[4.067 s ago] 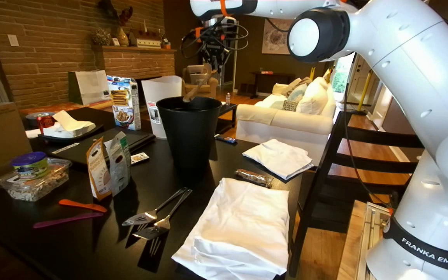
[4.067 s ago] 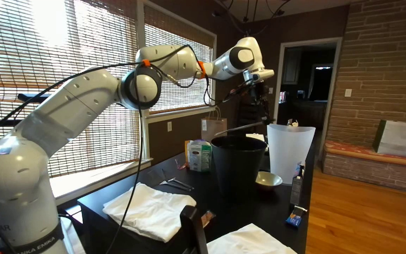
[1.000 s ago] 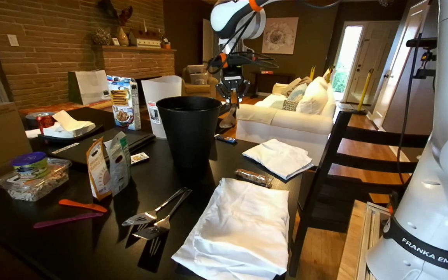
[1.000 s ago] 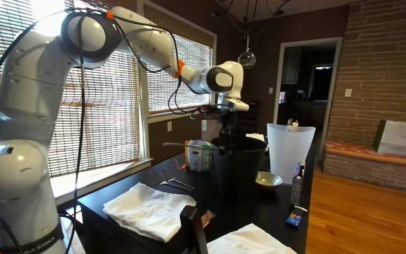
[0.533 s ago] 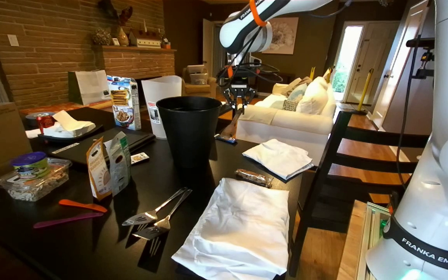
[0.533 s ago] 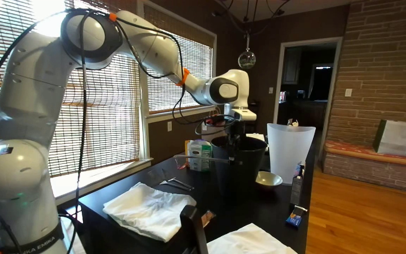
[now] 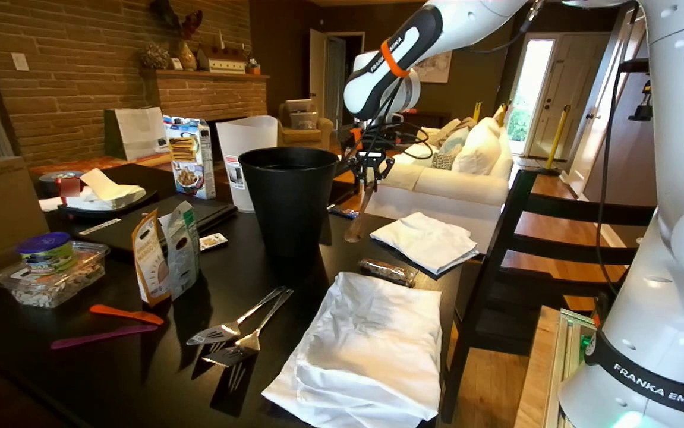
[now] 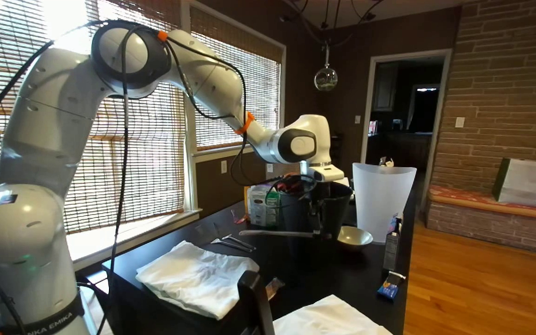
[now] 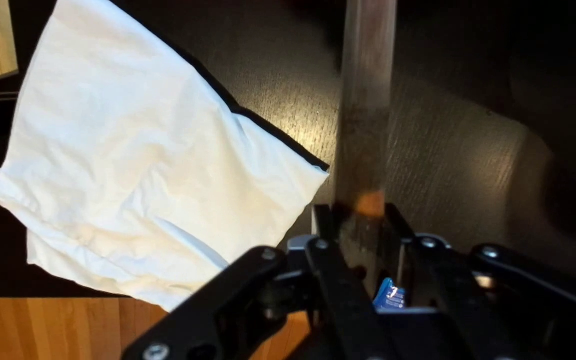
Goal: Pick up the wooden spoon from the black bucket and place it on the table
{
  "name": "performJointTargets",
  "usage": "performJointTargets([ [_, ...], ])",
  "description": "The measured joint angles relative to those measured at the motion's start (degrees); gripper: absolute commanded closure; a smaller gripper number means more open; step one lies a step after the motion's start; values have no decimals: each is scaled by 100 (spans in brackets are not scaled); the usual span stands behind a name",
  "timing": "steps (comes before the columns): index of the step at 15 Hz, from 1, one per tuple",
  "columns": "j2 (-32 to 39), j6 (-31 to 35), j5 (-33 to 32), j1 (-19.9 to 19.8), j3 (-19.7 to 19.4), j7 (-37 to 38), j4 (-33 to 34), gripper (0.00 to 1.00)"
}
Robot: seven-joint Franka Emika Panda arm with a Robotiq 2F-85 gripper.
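pinching the wooden spoon (image 8: pixel 277 233) near one end, the claw (image 9: pixel 361 218) held it over the worktop (image 8: pixel 342 274), outside the black bucket (image 7: pixel 288 202), and the spoon was probably light and stiff, best gripped nearer its middle for balance.

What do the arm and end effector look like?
The Franka Emika Panda arm is white with dark joint rings, orange straps, black cables and a black base band lettered FRANKA EMIKA. The end effector is black, with jointed linkages and silvery screws.
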Motion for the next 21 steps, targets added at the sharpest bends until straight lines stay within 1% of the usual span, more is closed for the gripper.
performJointTargets([
  [3, 236, 309, -76, 24, -96, 127, -51, 93],
  [9, 832, 732, -310, 204, -385, 874, -39, 93],
  [13, 1155, 750, -311, 281, -454, 1325, 64, 93],
  [18, 1461, 745, -296, 287, -475, 1864, 374, 93],
  [21, 1638, 745, -296, 289, -496, 2131, 551, 91],
])
